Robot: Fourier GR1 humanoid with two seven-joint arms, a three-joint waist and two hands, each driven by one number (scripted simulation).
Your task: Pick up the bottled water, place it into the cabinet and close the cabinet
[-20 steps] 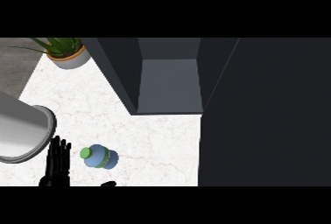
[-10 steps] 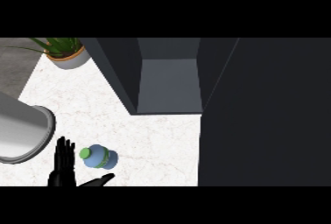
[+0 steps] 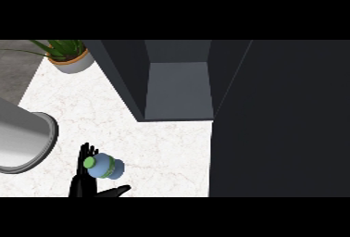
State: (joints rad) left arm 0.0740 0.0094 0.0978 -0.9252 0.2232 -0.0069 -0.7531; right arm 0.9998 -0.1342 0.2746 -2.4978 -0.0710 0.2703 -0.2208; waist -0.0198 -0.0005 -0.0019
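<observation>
- Down at the lower left: one black hand (image 3: 85, 184), fingers straight and spread, thumb out to the right, open behind the bottled water (image 3: 104, 166).
- Bottled water standing on the white marbled worktop (image 3: 164, 148), green cap up, right against the fingers; nothing curled round it.
- Whether left or right hand: cannot tell from here.
- Cabinet (image 3: 178, 83) open, well apart up the worktop.
- Grey round vessel (image 3: 24, 141) just to the left; potted plant (image 3: 68, 55) far corner.
</observation>
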